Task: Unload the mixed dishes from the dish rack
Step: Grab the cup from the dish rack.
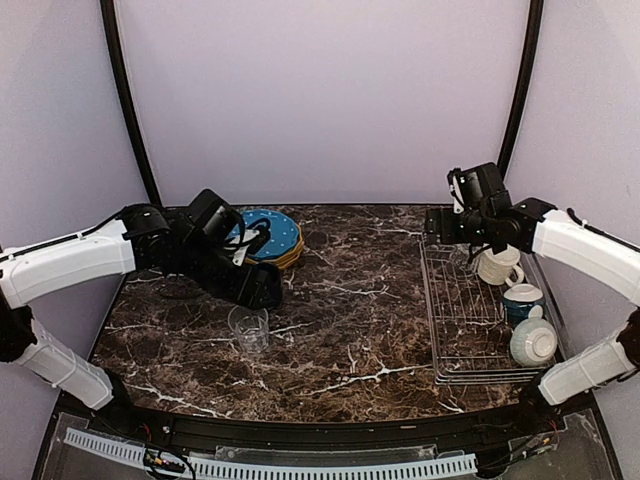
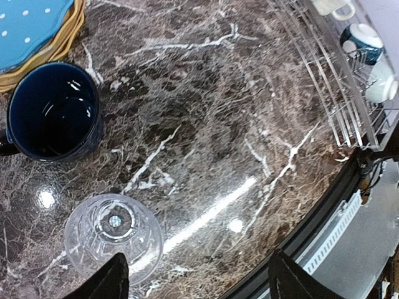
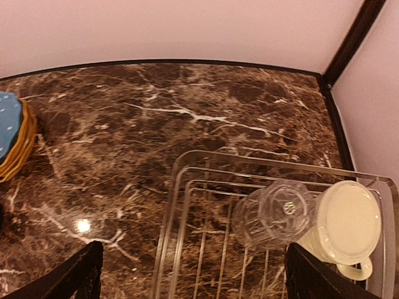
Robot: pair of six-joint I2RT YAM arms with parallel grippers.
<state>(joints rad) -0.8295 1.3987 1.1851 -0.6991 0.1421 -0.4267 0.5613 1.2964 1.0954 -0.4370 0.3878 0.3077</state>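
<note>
The left pincer [image 2: 198,283] hangs with its dark jaws spread, gripping nothing, just above a patterned clear glass tumbler [image 2: 112,237]. The tumbler stands on the glossy, white-veined brown marble tabletop [image 2: 218,124], near a round dark blue cup [image 2: 55,112] and stacked plates [image 2: 37,31]. The right pincer [image 3: 199,280] gapes wide over the silver wire dish rack [image 3: 206,237], where a second tumbler [image 3: 274,213] sits right beside a smooth cream mug [image 3: 346,221].

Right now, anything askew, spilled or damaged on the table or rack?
Nothing spilled or broken. One oddity: the clear tumbler in the dish rack sits base-up and appears tilted against the cream mug; it may roll when touched. Plates, blue cup and table tumbler look settled.
</note>
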